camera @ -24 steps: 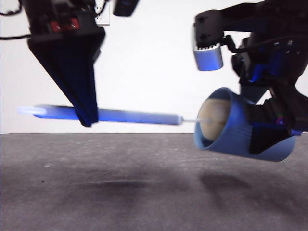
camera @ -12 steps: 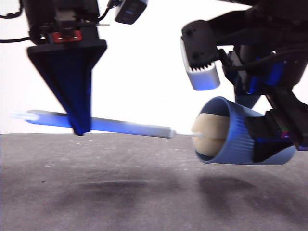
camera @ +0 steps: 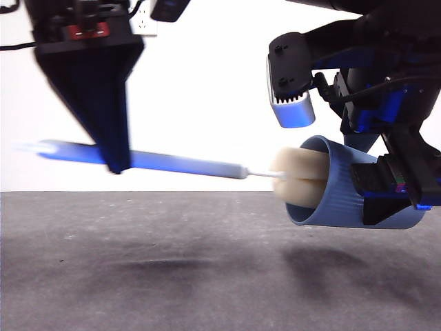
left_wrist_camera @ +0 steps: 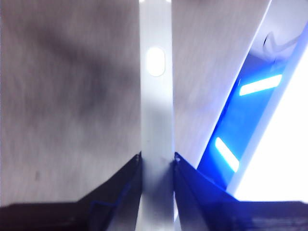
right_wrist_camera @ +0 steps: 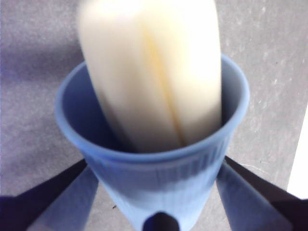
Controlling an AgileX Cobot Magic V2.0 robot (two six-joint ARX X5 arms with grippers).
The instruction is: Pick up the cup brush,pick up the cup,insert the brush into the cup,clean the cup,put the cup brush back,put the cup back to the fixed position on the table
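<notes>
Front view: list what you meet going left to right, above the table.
Left claw gripping the cup brush handle → the brush's cream sponge head at the cup's mouth → cup, held on its side → right claw holding it.

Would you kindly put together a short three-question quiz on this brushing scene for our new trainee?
1. True or false: the cup stands upright on the table.
2. Which pincer holds the cup brush? A) left pincer B) right pincer C) neither
3. Fill in: the brush's sponge head sits partly inside the cup's ____.

Key:
1. False. The cup is held in the air, lying roughly sideways with its opening toward the brush.
2. A. The left wrist view shows the jaws clamped on the grey handle, while the right pincer grips the cup.
3. Mouth. Part of the sponge sticks out past the rim.
</notes>
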